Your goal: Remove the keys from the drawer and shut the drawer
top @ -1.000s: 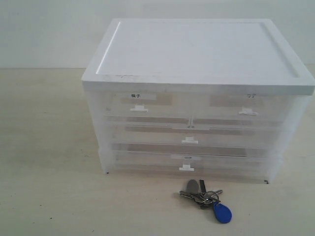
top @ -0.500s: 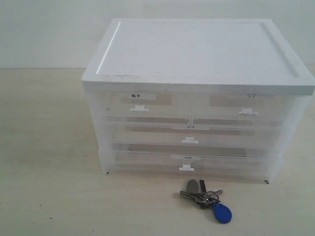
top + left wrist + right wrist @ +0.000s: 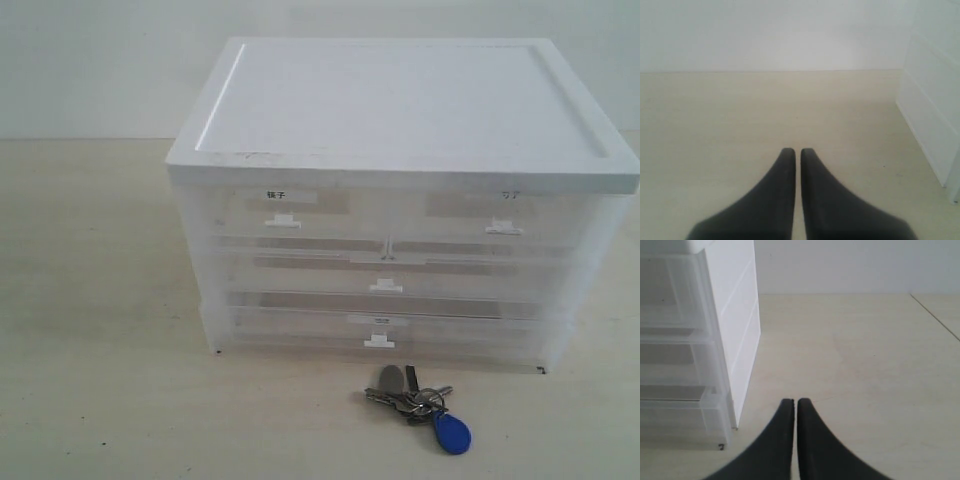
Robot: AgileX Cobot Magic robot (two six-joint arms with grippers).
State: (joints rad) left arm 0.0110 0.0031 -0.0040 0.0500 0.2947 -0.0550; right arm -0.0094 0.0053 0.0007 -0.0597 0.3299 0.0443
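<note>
"Exterior view first: has anything been moved over the last second?"

"No change can be found. The keys are seen where they were a second ago, on the table near the foot of the cabinet, with the blue fob turned away from it. The drawer, the upper right one with the faintly marked label, is shown flush with its neighbour, as before, and its tab handle is untouched."

"And how are the grippers held?"

"No arm is seen in the exterior view. In the left wrist view the left gripper is shown with its fingers brought together, only a thin slit between them, and nothing is held. The same is seen of the right gripper in the right wrist view. Each is kept off to one side of the cabinet, above bare table."

"What is to be concluded for the task?"

"Both parts may be judged done: the keys are out and the drawer is closed. The stillness suggests that the work has been completed, and no further move seems to be called for."
</note>
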